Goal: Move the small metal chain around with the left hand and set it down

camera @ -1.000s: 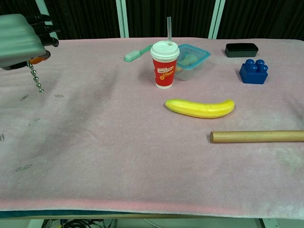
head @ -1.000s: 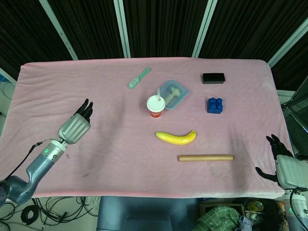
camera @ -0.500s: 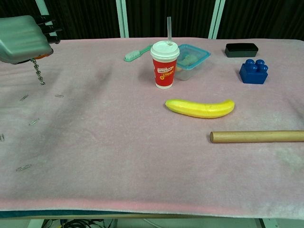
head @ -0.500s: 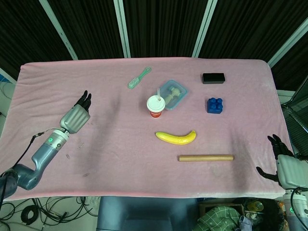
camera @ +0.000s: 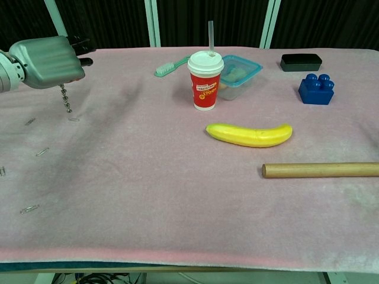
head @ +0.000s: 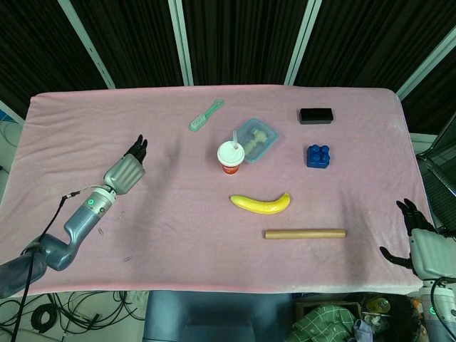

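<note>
My left hand (camera: 50, 54) hovers over the left part of the pink table, with its fingers curled around the small metal chain (camera: 65, 98). The chain dangles from under the hand, its lower end just above the cloth. In the head view the left hand (head: 128, 171) shows left of the cup, and the chain is hidden beneath it. My right hand (head: 420, 239) rests off the table's front right corner with its fingers spread and nothing in them.
A red and white cup with a straw (camera: 204, 80), a green toothbrush (camera: 169, 68), a lidded food box (camera: 240, 68), a banana (camera: 249, 134), a wooden rod (camera: 320, 170), a blue brick (camera: 315, 89) and a black box (camera: 301, 61) lie to the right. Several paper clips (camera: 41, 152) dot the left.
My left hand has moved to the right and a little farther back, carrying the dangling chain with it. The right hand has stayed still.
</note>
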Available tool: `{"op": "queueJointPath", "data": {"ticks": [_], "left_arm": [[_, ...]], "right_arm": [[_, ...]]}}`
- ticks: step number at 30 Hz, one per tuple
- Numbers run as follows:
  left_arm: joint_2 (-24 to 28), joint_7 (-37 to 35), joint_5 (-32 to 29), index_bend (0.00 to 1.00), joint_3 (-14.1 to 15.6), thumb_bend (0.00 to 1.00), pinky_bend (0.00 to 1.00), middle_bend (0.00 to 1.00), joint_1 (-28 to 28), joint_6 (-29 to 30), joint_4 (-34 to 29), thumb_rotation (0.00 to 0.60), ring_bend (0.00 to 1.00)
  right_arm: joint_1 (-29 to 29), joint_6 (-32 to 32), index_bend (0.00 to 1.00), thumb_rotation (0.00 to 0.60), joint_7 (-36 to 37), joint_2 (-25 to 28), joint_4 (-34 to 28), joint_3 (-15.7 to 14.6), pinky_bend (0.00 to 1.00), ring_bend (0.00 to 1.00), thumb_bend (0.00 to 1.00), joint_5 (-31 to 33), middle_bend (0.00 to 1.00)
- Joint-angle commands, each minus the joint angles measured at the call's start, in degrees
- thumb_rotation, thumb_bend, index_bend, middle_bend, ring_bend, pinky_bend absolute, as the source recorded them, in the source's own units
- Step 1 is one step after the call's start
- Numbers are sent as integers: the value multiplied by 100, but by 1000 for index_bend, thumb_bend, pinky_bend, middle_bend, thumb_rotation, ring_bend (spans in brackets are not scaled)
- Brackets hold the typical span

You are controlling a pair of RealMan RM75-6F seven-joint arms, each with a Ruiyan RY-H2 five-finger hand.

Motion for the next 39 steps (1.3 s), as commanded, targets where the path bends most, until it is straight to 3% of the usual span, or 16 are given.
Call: {"op": "queueJointPath", "data": {"ticks": [1, 18, 31, 39], "left_arm": [[-94, -81, 25, 581, 22, 412, 0, 196, 2, -23, 109, 600, 0], [-286, -238, 174, 581, 45, 413, 0, 196, -10, 46, 376, 600, 0], [510, -145, 96, 581, 56, 413, 0, 196, 308, 360, -251, 600, 0], [627, -416, 40, 582, 271, 413, 0, 197, 642, 312, -42, 600, 0]], "right_arm": [[0, 0, 0, 600, 2, -2, 3, 1, 212, 98, 115, 0, 0], [0, -3, 0, 600, 20, 3, -1, -1, 212, 98, 115, -13, 0], [-4, 7, 0, 600, -5, 0, -10, -7, 212, 98, 114, -21, 0], [-11, 22, 0, 600, -23, -2, -17, -9, 212, 99, 115, -24, 0]]}}
